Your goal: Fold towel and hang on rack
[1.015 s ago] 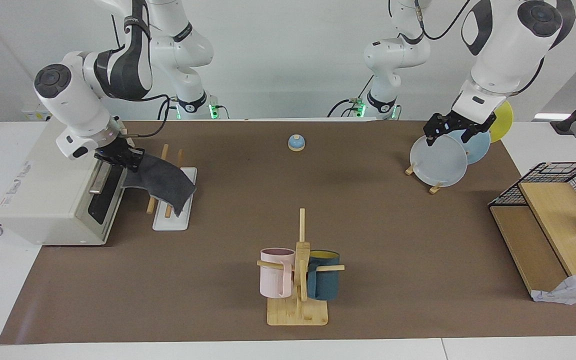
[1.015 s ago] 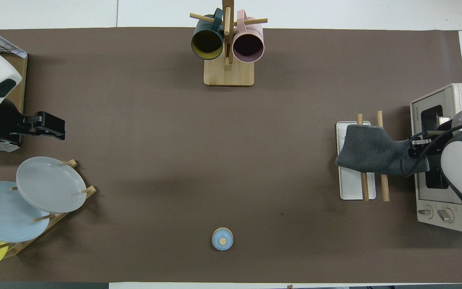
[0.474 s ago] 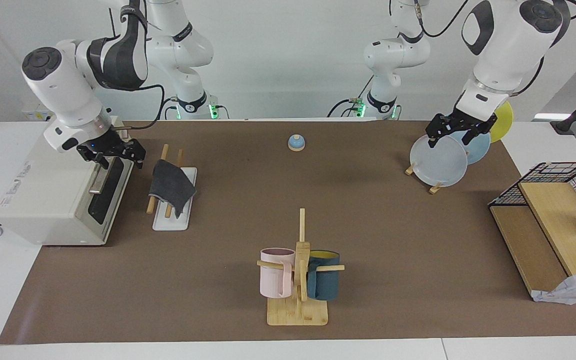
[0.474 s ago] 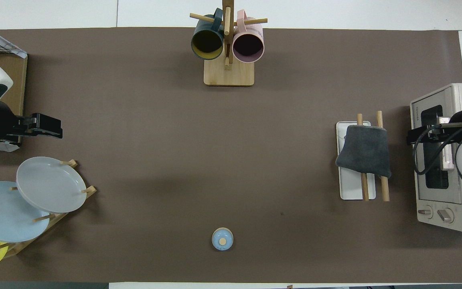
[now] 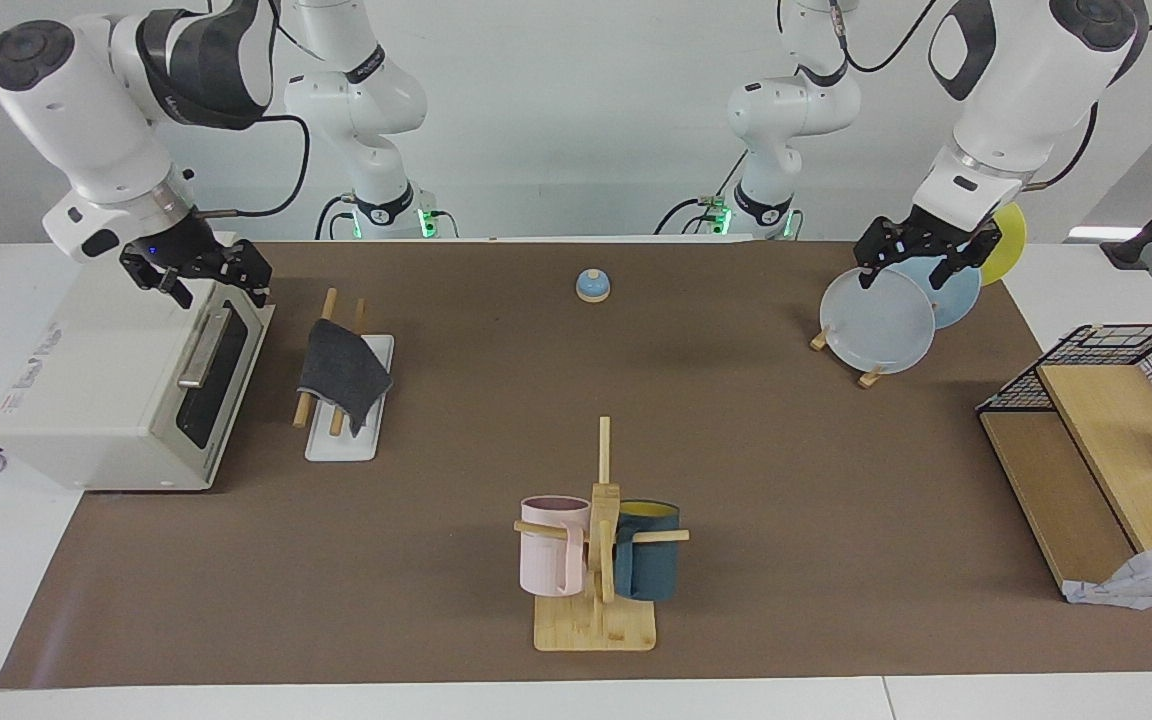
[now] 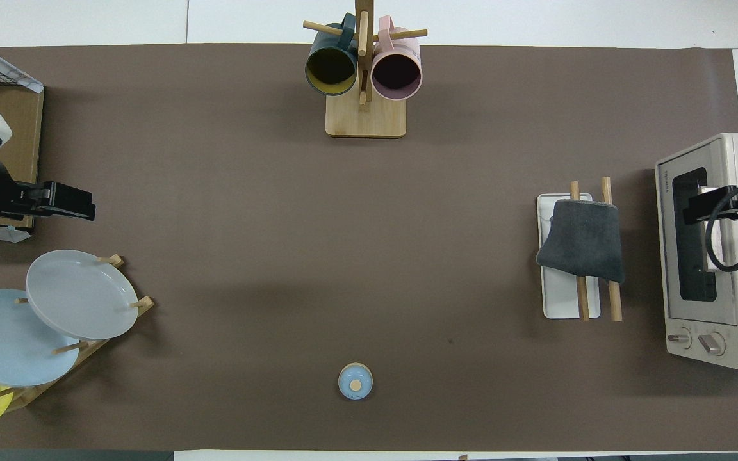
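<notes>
The towel [image 5: 341, 373] lies draped, dark grey face out, over the two wooden rods of the rack [image 5: 344, 425], which stands on the table [image 5: 786, 480] just beside the toaster oven [image 5: 126, 385], at the right arm's end. It looks light, soft and limp, so it would sag and slide on the smooth rods if tugged. The safest hold, should it need straightening, is probably a pinch on a hanging edge or corner rather than on the middle over the rods. Judged from how it hangs, the task looks all but done.

The right gripper [image 5: 198, 276] hangs over the toaster oven, jaws open and empty, apart from the towel. The left gripper [image 5: 921, 256] waits over the plate stand [image 5: 866, 375], jaws open, holding nothing.

Counted: one towel, one rack with two rods, one toaster oven, three plates [image 5: 878, 322] (grey, blue, yellow), one mug tree [image 5: 601, 560] with two mugs, pink and dark blue, one small blue knobbed lid [image 5: 592, 286], and one wire basket [image 5: 1126, 365].
</notes>
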Action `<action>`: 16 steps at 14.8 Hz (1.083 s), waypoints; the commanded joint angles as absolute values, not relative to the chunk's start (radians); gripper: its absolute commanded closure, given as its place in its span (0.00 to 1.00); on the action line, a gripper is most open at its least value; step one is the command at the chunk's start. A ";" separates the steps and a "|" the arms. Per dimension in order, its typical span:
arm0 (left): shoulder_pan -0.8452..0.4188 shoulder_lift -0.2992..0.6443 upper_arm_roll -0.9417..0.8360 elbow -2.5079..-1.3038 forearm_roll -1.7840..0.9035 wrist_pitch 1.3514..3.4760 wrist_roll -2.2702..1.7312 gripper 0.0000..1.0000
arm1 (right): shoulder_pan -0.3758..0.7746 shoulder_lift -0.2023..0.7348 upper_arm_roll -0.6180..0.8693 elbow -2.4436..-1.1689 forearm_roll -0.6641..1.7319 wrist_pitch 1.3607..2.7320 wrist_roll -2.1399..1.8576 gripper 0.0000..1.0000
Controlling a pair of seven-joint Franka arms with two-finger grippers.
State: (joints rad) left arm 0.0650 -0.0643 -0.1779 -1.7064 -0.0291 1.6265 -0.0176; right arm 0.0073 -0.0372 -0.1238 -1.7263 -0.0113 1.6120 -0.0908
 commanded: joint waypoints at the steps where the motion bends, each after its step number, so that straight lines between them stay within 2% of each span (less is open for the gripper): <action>1: 0.063 -0.046 -0.173 -1.677 -0.044 1.606 -0.038 0.00 | 0.001 0.043 -0.115 -1.564 -0.028 1.500 -0.066 0.00; 4: 0.066 -0.049 -0.173 -1.683 -0.046 1.606 -0.034 0.00 | -0.002 0.106 -0.117 -1.439 -0.026 1.451 -0.058 0.00; 7: 0.072 -0.049 -0.173 -1.683 -0.044 1.608 -0.028 0.00 | 0.008 0.084 -0.114 -1.457 -0.018 1.448 -0.057 0.00; 11: 0.072 -0.054 -0.173 -1.683 -0.043 1.605 -0.040 0.00 | 0.012 0.014 -0.114 -1.549 -0.014 1.463 -0.009 0.00; 16: 0.074 -0.054 -0.175 -1.683 -0.040 1.603 -0.032 0.00 | 0.012 0.023 -0.109 -1.542 -0.015 1.499 0.014 0.00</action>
State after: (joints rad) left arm 0.0680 -0.0601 -0.1732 -1.7028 -0.0320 1.6263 -0.0305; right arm 0.0114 0.0362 -0.1159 -1.5130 -0.0113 1.4741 -0.0075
